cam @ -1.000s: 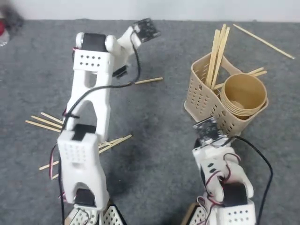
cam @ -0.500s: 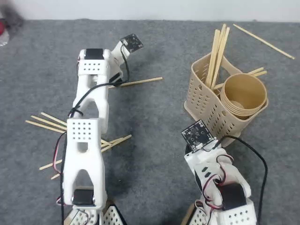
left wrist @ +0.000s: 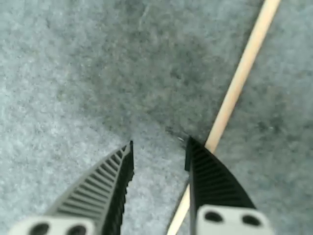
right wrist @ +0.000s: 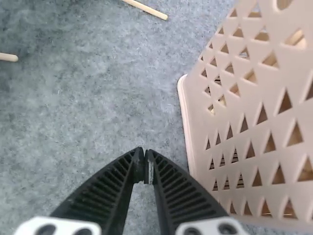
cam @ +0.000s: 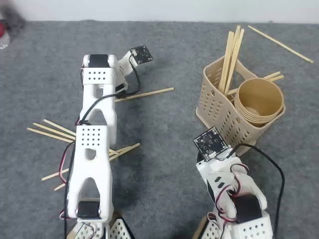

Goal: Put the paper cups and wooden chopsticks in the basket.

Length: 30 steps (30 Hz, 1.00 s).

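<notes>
Spotter: Left arm has drawn back and lowered its wrist over the last second, and the chopstick (cam: pixel 149 92) at upper centre of the high view has swung a little on the carpet (cam: pixel 174 139). Right arm drew back from the basket (cam: pixel 213 108).

Operator: How do the left gripper (left wrist: pixel 159 144) fingers stand?

Spotter: Apart, tips down at the carpet. The chopstick crosses under one finger (left wrist: pixel 210 181) at a slant, mostly outside the gap.

Operator: So what if it closes now?

Spotter: I'd expect a pinch of carpet, or a glancing catch that rolls the thin stick away. It should straddle the stick first.

Operator: And the right gripper (right wrist: pixel 145 155)?

Spotter: Fingers together, holding nothing, just beside the basket's wall. A careless swing there could knock the basket over. The paper cups (cam: pixel 259 102) and upright chopsticks (cam: pixel 232 55) already stand in it, right of centre. Loose sticks (cam: pixel 50 128) lie at left, partly under the left arm, so it could scatter them.
</notes>
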Each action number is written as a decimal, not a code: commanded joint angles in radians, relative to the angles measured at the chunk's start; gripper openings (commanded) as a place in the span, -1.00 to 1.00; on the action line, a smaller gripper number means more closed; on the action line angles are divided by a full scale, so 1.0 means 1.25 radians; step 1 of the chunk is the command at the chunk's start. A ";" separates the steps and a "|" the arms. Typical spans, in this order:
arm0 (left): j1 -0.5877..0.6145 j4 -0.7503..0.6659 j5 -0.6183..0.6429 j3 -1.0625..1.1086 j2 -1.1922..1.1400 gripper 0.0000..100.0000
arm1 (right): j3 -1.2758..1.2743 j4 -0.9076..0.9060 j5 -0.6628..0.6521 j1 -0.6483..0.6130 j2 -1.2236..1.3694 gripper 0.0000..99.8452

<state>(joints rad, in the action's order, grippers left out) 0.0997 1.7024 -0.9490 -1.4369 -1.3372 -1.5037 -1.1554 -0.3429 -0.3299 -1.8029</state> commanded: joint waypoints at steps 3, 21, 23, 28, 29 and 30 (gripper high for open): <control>0.004 0.047 -0.050 -0.004 0.000 -0.73 | 0.004 0.013 0.001 0.001 -0.010 -0.98; -0.070 0.039 -0.179 0.665 0.437 -0.76 | 0.004 0.009 -0.045 0.002 -0.010 -0.98; -0.059 0.039 -0.157 0.657 0.450 -0.76 | 0.004 0.009 -0.044 0.002 -0.010 -0.98; -0.058 0.042 -0.096 0.654 0.500 -0.75 | 0.002 0.008 -0.044 0.002 -0.010 -0.98; -0.061 0.042 -0.095 0.675 0.507 -0.75 | -0.002 0.008 -0.047 0.002 -0.010 -0.98; -0.069 0.043 -0.093 0.695 0.518 -0.75 | -0.009 0.013 -0.048 0.002 -0.010 -0.98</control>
<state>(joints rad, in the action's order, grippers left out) 0.0292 1.7223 -1.0886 -0.6160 -0.7925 -1.5113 -1.1554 -0.3874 -0.3284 -1.8044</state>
